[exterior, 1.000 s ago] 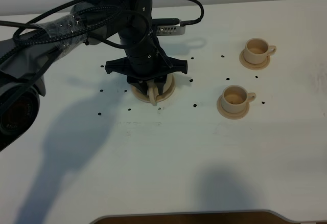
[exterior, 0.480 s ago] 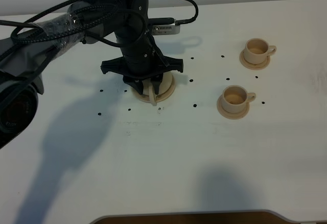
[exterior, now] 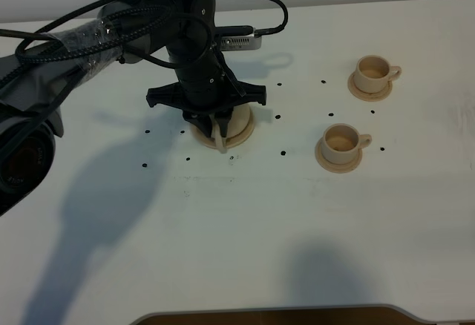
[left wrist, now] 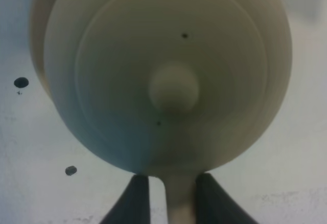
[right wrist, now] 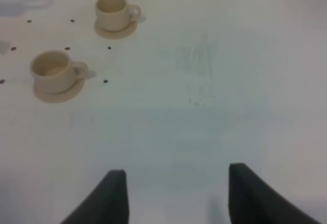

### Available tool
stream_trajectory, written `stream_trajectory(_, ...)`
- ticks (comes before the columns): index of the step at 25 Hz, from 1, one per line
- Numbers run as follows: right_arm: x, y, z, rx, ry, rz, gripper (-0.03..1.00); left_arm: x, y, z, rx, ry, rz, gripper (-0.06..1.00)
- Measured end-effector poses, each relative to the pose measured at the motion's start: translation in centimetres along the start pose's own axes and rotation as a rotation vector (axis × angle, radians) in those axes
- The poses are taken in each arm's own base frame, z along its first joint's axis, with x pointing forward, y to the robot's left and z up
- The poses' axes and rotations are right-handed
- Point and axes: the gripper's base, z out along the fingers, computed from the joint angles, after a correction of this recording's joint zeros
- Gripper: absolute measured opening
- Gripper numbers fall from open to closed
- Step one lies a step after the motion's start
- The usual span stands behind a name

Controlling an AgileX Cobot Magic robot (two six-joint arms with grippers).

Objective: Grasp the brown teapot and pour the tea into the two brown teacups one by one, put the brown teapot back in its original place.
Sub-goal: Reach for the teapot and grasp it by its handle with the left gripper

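The brown teapot (exterior: pixel 236 119) sits on its round saucer (exterior: pixel 246 134), left of centre on the white table (exterior: pixel 245 221). The left gripper (left wrist: pixel 172 206) is open from above around the teapot's loop handle (left wrist: pixel 179 203). The right gripper (right wrist: pixel 176 193) hangs over bare tabletop with its jaws spread wide. Well apart to the right, the far teacup (exterior: pixel 373 73) and the near teacup (exterior: pixel 341 141) stand on their own saucers.

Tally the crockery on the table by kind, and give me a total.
Teapot: 1
Teacups: 2
Cup saucers: 2
Teapot saucer: 1
Total: 6
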Motion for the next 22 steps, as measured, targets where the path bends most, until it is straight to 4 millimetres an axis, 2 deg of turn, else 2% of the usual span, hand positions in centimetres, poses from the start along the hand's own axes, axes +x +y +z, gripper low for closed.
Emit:
stream_trajectory(5, 0.0, 0.0, 0.0, 0.0, 0.0, 0.001, 0.44, 0.0, -0.1, 0.4, 0.003, 0.012, 0.005, 0.13)
stream_trajectory(15, 0.0, 0.0, 0.0, 0.0, 0.0, 0.001, 0.44, 0.0, 0.0, 0.5, -0.007, 0.021, 0.095, 0.13)
stream_trajectory(22, 0.0, 0.0, 0.0, 0.0, 0.0, 0.0, 0.44, 0.0, 0.6, -0.9, -0.056, -0.016, 0.184, 0.13)
